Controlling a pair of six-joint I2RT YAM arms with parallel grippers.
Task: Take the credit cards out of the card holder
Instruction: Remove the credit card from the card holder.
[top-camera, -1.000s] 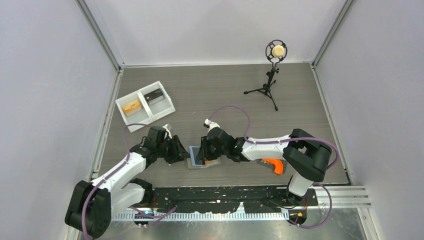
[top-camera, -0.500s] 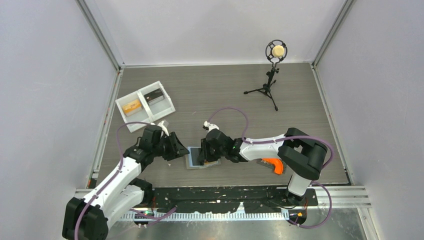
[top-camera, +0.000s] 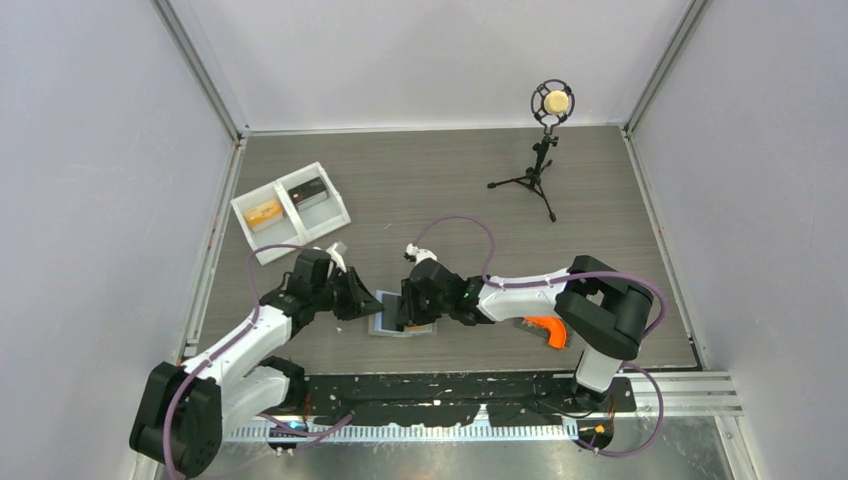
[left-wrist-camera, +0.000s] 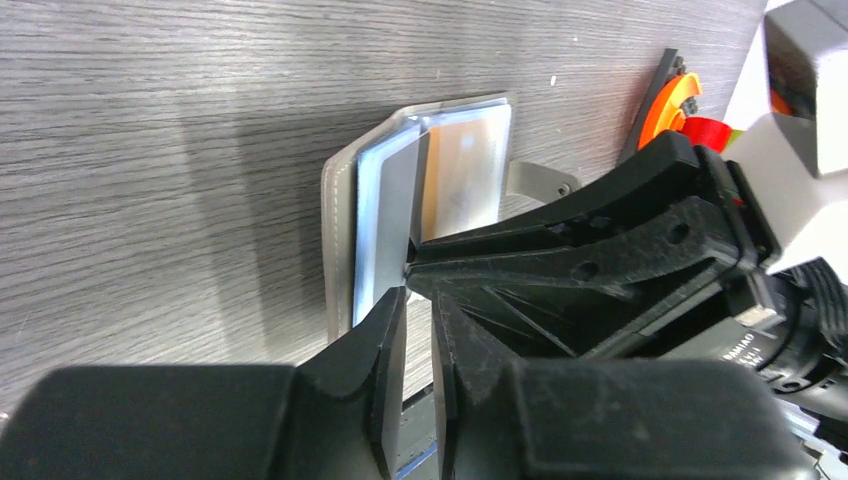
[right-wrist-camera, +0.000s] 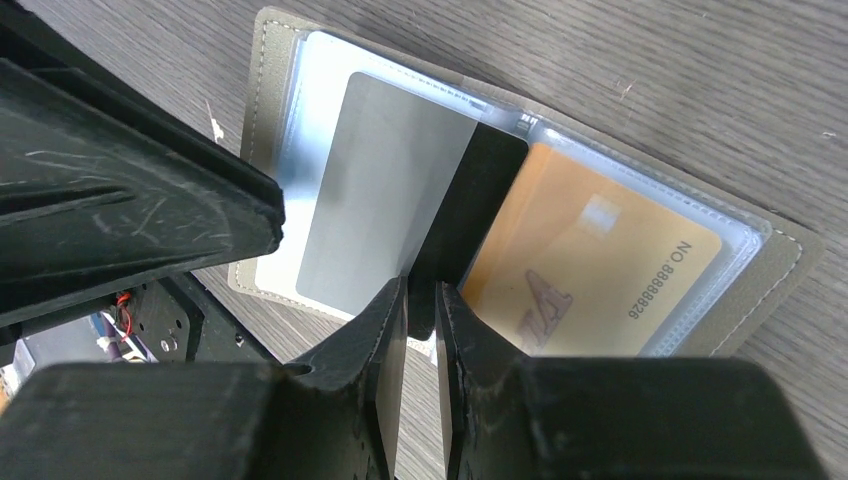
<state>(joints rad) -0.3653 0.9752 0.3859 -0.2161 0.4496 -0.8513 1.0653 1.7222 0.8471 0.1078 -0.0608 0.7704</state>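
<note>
The card holder lies open on the table, its grey rim framing light blue sleeves. A grey credit card fills its left half and an orange credit card its right half. My right gripper has its tips on the near edge at the fold. Its jaws are drawn to a slit with the card holder and table showing through. My left gripper reaches in from the other side. Its jaws are also nearly together, with the tips at the sleeve edge by the grey card. I see nothing held between them.
A white two-compartment tray stands at the back left with small items in it. A microphone on a tripod stands at the back right. An orange and black tool lies under the right forearm.
The left gripper's jaws have closed from a wider gap to a slit, and its arm has shifted slightly at the card holder's left edge. The right gripper has stayed put.
</note>
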